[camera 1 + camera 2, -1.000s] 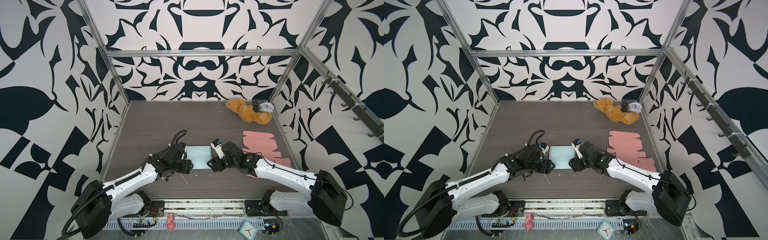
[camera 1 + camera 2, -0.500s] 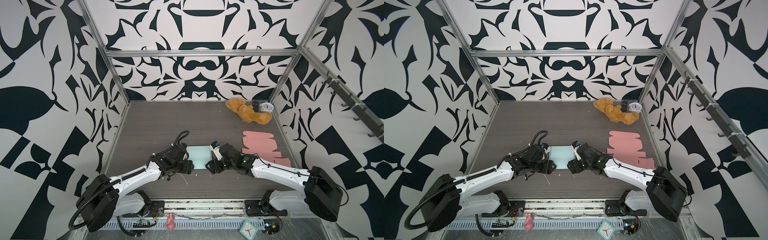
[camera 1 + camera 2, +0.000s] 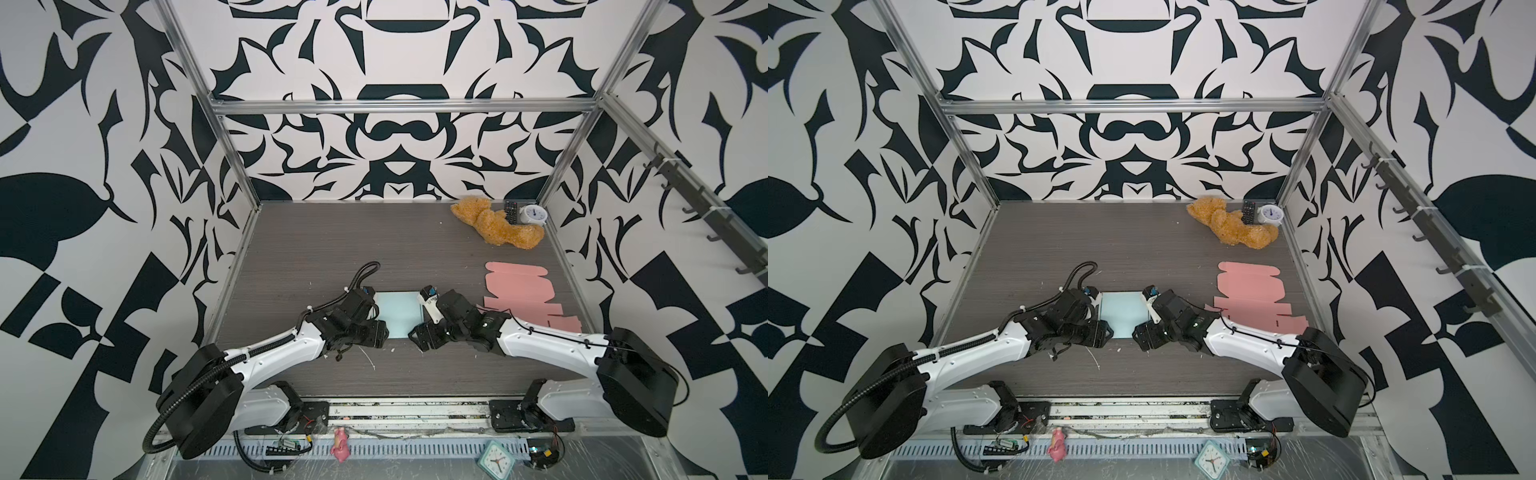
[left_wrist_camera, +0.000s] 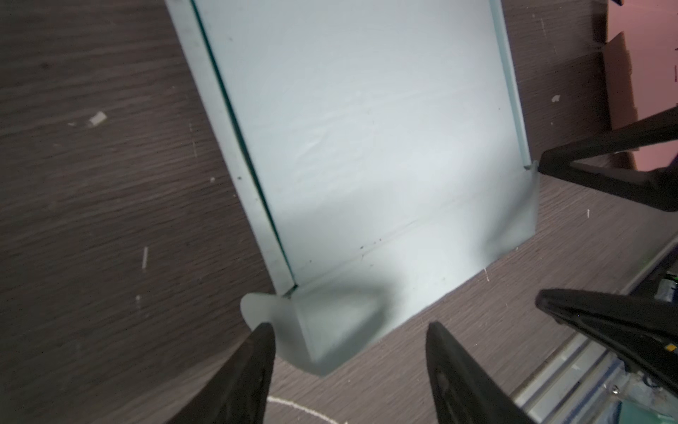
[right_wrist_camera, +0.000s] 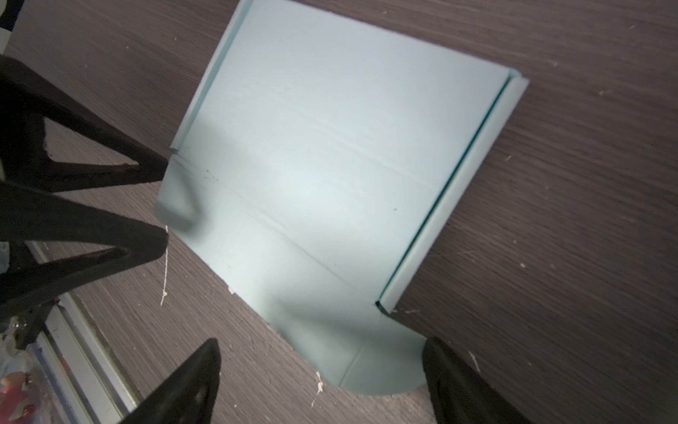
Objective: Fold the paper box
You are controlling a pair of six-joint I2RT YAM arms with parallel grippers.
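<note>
The light blue paper box [image 3: 397,313] lies flat just beside the pink card sheet [image 3: 521,291]. Its front flap runs from one gripper to the other. The left gripper [image 4: 348,326] is open around the corner far from the pink sheet. The right gripper [image 5: 321,343] is wide open around the corner near it. Both are equally close. The paper looks thin and smooth, with round tabs.
</note>
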